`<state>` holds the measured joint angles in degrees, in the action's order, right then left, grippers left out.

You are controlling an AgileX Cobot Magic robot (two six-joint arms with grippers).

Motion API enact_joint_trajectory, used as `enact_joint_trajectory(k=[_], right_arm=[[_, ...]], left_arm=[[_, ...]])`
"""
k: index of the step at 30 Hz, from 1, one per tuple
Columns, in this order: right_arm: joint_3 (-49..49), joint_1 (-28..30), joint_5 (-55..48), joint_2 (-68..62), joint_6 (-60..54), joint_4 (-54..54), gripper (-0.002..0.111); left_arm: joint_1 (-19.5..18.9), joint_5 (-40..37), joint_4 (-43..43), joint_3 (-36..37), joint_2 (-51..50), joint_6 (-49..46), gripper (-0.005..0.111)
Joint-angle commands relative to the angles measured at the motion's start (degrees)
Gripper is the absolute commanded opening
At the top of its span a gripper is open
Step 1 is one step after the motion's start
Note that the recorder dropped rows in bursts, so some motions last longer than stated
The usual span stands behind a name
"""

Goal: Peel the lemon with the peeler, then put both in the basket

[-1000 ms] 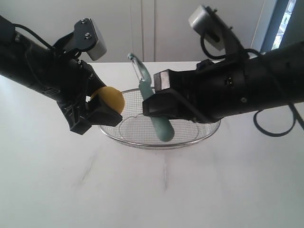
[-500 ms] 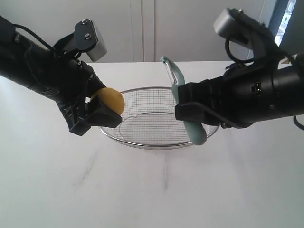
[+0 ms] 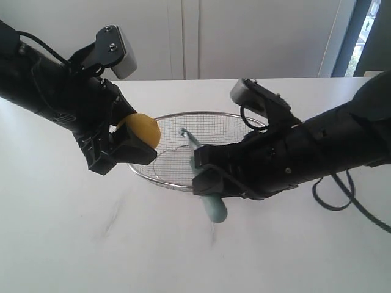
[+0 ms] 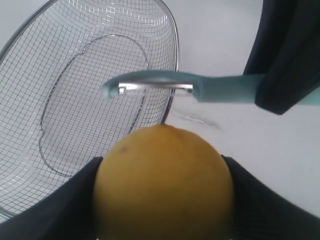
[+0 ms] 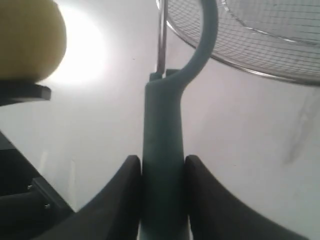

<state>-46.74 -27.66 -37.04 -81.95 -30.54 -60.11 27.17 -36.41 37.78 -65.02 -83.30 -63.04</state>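
Observation:
The yellow lemon (image 3: 140,129) is held in the air at the basket's left rim, with my left gripper (image 3: 122,141) shut on it; it fills the lower part of the left wrist view as the lemon (image 4: 162,185). My right gripper (image 3: 211,177) is shut on the teal handle of the peeler (image 3: 206,183), whose blade end (image 3: 185,133) points up and left over the mesh, a short way from the lemon. In the right wrist view the peeler (image 5: 162,140) runs between both fingers. The wire basket (image 3: 232,117) sits on the table behind both grippers.
White tabletop (image 3: 122,244) extends in front of the basket toward the near edge. Pale cabinet doors (image 3: 183,36) stand behind the table. A black cable (image 3: 342,195) hangs under the right arm.
The right arm swung down and back left with the peeler, which now lies lower and tilted with its blade over the basket near the lemon. The left arm and the lemon stayed still.

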Motion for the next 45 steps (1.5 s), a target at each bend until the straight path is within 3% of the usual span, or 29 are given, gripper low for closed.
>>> enact_joint_trajectory(k=[1,12,45], right_arm=[[0.15,0.08,-3.29,-3.6,-10.77,-12.87,0.0],[0.15,-3.87,-3.41,-6.77,-15.86,-20.28,0.0],[0.15,-1.71,-1.71,-1.78,-15.56,-18.74,0.0]], left_arm=[[0.29,-0.6,1.34,0.39,0.7,0.31,0.0],[0.29,-0.38,1.34,0.39,0.7,0.31,0.0],[0.29,-0.73,1.34,0.39,0.7,0.18,0.0]])
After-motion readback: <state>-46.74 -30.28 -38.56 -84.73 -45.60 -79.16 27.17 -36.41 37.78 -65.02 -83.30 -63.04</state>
